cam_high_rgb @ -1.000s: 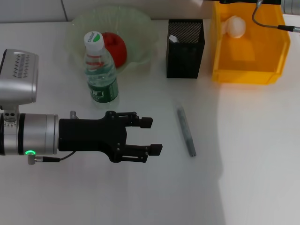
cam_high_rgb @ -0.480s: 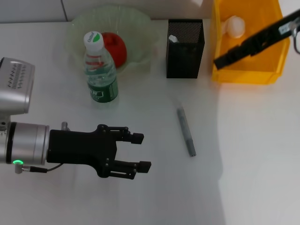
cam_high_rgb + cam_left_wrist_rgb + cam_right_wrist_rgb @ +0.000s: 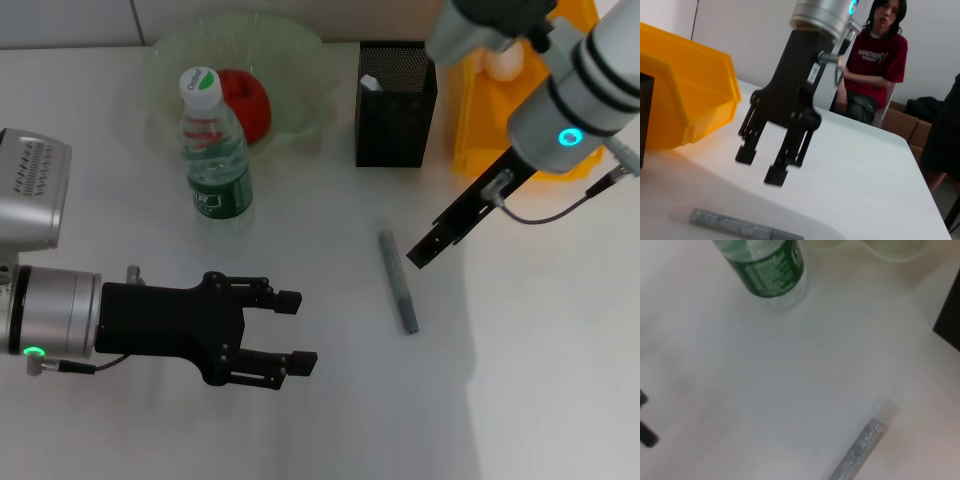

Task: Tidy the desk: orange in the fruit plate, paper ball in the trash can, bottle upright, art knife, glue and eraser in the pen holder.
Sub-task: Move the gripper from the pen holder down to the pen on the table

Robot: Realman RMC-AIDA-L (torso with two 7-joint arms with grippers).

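Slim grey stick [image 3: 397, 279]: lies flat on the bare white table [image 3: 330, 420], lengthwise toward the robot, well in front of the pen holder; nothing touches it. Also seen in the left wrist view [image 3: 744, 228] and the right wrist view [image 3: 860, 449]. Whether it is the knife or the glue cannot be told.
Right tool [image 3: 424, 250]: hangs above the table just beside the far end of the stick, on its right, fingers pointing down toward it. The left wrist view [image 3: 762, 165] shows the two fingers spread apart, holding nothing.
Left tool [image 3: 294, 329]: low over the near-left part of the table, pointing right, fingers apart with a clear gap, holding nothing; well apart from the stick.
Pen holder [image 3: 395, 104]: black mesh, upright at the far side; a small white-ended item shows inside at its left corner.
Trash can [image 3: 475, 140]: yellow-orange, just right of the pen holder, partly hidden by the right arm; a white paper ball [image 3: 503, 62] shows inside.
Bottle [image 3: 212, 148]: upright, white cap on top, just in front of the fruit plate.
Fruit plate [image 3: 290, 60]: pale green, far left; the orange [image 3: 248, 103] rests in it, behind the bottle.
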